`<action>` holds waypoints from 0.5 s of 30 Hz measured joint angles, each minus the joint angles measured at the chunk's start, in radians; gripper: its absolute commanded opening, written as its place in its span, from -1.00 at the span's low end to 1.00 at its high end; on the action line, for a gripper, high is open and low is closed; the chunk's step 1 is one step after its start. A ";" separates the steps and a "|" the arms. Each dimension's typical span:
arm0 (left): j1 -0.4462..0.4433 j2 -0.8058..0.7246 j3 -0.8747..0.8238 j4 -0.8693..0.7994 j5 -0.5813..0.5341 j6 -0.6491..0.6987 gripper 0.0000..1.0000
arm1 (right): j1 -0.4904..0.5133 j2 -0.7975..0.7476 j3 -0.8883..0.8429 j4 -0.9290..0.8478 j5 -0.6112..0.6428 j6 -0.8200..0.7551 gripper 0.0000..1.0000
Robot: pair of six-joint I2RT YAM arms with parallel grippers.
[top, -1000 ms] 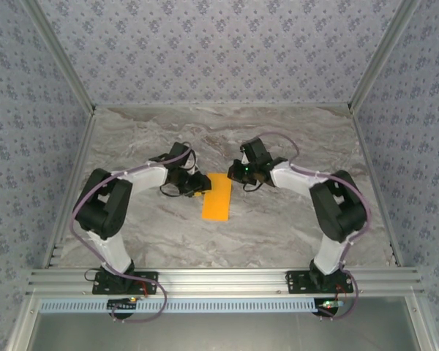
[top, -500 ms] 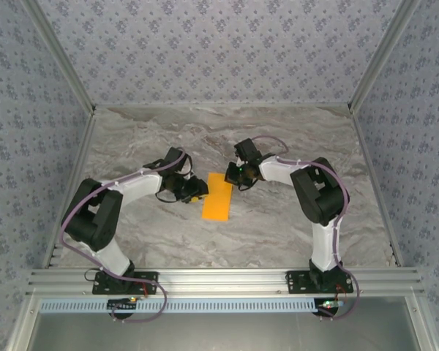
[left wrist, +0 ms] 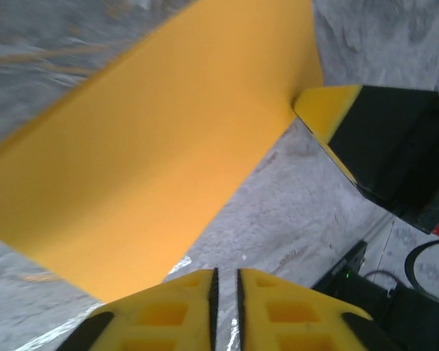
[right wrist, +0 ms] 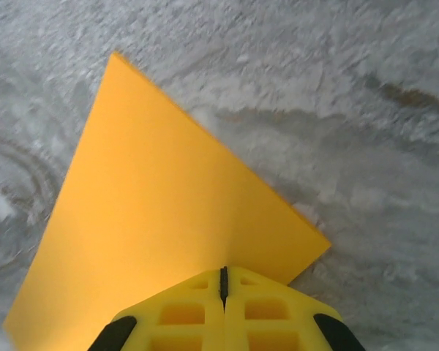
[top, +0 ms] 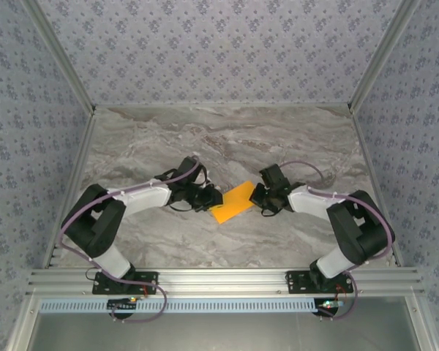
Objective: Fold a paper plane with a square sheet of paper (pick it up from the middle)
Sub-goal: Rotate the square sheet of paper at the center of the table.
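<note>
The square sheet of paper (top: 232,202), thin bright-orange stock seen as a folded oblong, is found from above near the middle of the grey marbled table (top: 278,139). It is slanted between the left gripper (top: 207,198) and the right gripper (top: 260,196). It is judged light, limp and easily creased, and best pinched at an edge.

In the left wrist view the sheet is spread above the left gripper's yellow fingers (left wrist: 278,307), which are parted by a narrow slit. No paper is caught there. The right gripper's tip is seen pinching the sheet's right end.

In the right wrist view its jaws are pressed together on the sheet's edge.
</note>
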 measured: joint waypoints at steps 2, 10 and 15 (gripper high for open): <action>-0.022 0.025 0.003 0.019 0.014 -0.009 -0.87 | -0.002 -0.006 -0.025 0.064 -0.055 -0.011 -1.00; -0.064 0.126 0.040 0.034 0.041 -0.011 -1.00 | 0.014 -0.005 -0.115 0.225 -0.179 -0.039 -1.00; -0.064 0.169 0.060 0.039 0.042 -0.011 -1.00 | 0.015 0.019 -0.117 0.275 -0.225 -0.063 -1.00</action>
